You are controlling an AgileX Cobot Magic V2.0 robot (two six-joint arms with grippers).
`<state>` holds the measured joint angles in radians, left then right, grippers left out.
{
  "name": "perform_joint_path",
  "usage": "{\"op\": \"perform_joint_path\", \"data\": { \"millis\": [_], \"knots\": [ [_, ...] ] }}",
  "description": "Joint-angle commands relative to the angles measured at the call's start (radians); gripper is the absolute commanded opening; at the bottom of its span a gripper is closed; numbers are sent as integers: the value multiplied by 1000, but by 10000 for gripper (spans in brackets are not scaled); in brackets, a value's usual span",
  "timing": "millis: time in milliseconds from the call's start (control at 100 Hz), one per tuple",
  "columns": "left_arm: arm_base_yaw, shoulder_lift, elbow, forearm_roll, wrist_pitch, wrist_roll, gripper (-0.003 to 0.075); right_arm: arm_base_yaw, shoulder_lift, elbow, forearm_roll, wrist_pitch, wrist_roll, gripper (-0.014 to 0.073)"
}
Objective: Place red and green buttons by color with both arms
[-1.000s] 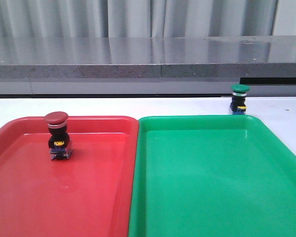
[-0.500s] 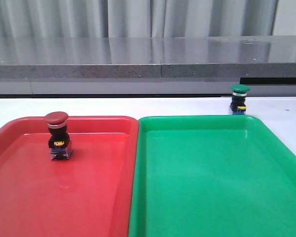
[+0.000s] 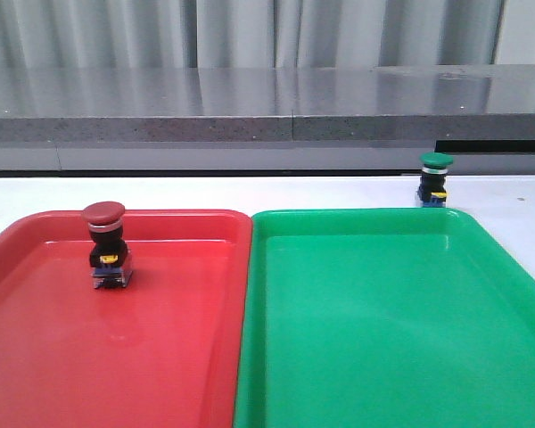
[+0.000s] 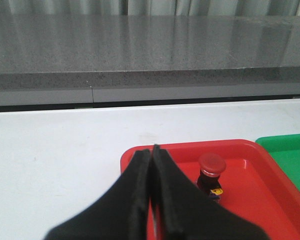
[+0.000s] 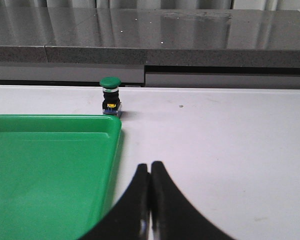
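Observation:
The red button (image 3: 105, 244) stands upright inside the red tray (image 3: 160, 357), near its far left; it also shows in the left wrist view (image 4: 211, 175). The green button (image 3: 434, 179) stands upright on the white table just behind the green tray's (image 3: 383, 339) far right corner, and shows in the right wrist view (image 5: 110, 96). My left gripper (image 4: 151, 150) is shut and empty, over the red tray's near corner, short of the red button. My right gripper (image 5: 150, 166) is shut and empty over the table beside the green tray (image 5: 45, 170). Neither gripper shows in the front view.
The two trays lie side by side, edges touching. A grey stone ledge (image 3: 267, 116) runs along the back of the white table (image 3: 250, 192). Bare table lies to the right of the green tray (image 5: 230, 150).

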<state>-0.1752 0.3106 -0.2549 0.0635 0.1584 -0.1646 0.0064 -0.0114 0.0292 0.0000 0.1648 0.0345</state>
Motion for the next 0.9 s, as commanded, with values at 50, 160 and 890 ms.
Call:
{"op": "perform_joint_path", "data": {
  "millis": [50, 160, 890],
  "knots": [
    [39, -85, 42, 10, -114, 1, -19, -6, -18, -16, -6, -79, -4, -67],
    [78, -173, 101, 14, -114, 1, -19, -6, -18, -16, -6, -79, -4, -67],
    [103, -349, 281, 56, -158, 1, -19, -6, -18, -16, -6, -79, -4, -67]
  ]
}}
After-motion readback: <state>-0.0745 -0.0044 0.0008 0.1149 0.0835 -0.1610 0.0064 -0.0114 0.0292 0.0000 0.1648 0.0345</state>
